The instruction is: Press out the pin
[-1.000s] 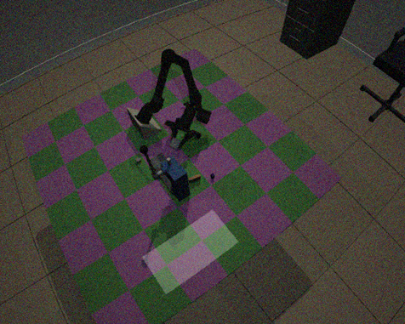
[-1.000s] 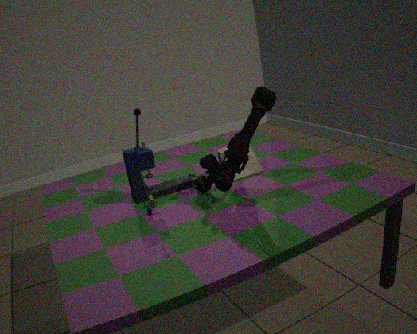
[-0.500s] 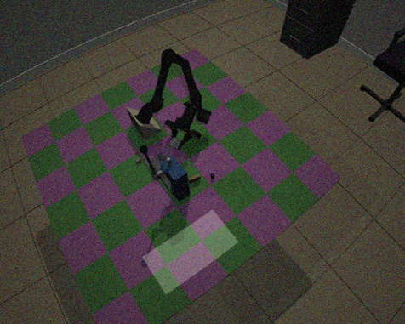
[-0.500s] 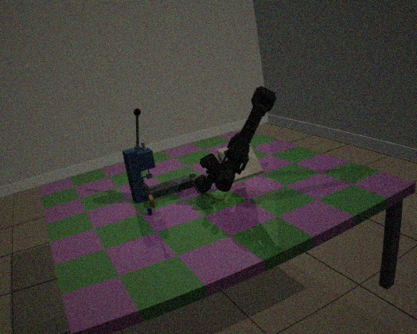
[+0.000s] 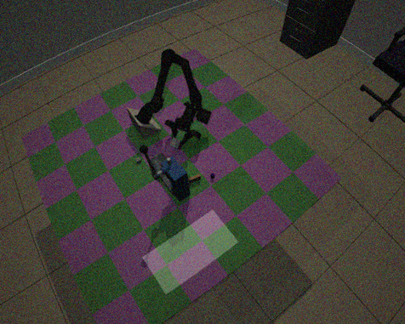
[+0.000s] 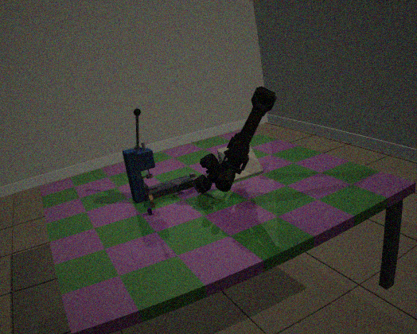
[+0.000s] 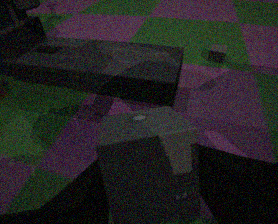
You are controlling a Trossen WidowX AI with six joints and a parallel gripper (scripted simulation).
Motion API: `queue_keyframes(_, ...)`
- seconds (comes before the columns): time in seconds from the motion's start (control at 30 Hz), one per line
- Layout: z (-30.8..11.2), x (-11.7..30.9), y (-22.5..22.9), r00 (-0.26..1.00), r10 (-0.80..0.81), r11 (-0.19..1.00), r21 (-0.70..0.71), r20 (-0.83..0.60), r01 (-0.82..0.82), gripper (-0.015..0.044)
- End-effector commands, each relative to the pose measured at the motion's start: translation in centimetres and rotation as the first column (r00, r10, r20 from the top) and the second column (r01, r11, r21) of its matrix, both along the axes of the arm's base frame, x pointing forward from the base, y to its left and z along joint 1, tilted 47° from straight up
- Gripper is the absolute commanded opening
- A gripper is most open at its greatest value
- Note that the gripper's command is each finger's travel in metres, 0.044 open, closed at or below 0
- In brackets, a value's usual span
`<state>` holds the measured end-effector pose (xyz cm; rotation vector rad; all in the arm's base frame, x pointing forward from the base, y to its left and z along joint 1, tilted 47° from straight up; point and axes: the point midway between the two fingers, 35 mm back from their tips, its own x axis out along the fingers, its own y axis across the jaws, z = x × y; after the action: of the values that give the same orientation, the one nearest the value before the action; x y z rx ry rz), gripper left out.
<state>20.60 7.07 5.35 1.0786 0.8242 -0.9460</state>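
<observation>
Green-and-pink checks cover your table (image 5: 268, 176) (image 6: 223, 254) (image 7: 185, 30). Your gripper (image 5: 177, 140) (image 6: 215, 186) (image 7: 144, 155) clasps the block (image 5: 175, 142) (image 7: 145, 155), with the press (image 5: 176, 173) (image 6: 135, 175) (image 7: 100, 65) at six o'clock in the top view. Placing, pressing, lever return and release remain. Exterior shows the lever (image 5: 149, 162) (image 6: 137, 129) toward twelve; wrist reveals the block's pale top spot (image 7: 139, 118).
</observation>
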Motion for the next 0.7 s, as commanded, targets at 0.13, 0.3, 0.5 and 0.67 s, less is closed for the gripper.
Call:
queue_keyframes(0.13, 0.06, 0.01, -0.15, 1.0, -0.007, 1.0, -0.008, 0.004, 0.007, 0.0263)
queue_keyframes(0.3, 0.06, 0.01, -0.15, 1.0, -0.007, 1.0, -0.008, 0.004, 0.007, 0.0394)
queue_keyframes(0.5, 0.06, 0.01, -0.15, 1.0, -0.007, 1.0, -0.008, 0.004, 0.007, 0.044)
queue_keyframes(0.67, 0.06, 0.01, -0.15, 1.0, -0.007, 1.0, -0.008, 0.004, 0.007, 0.044)
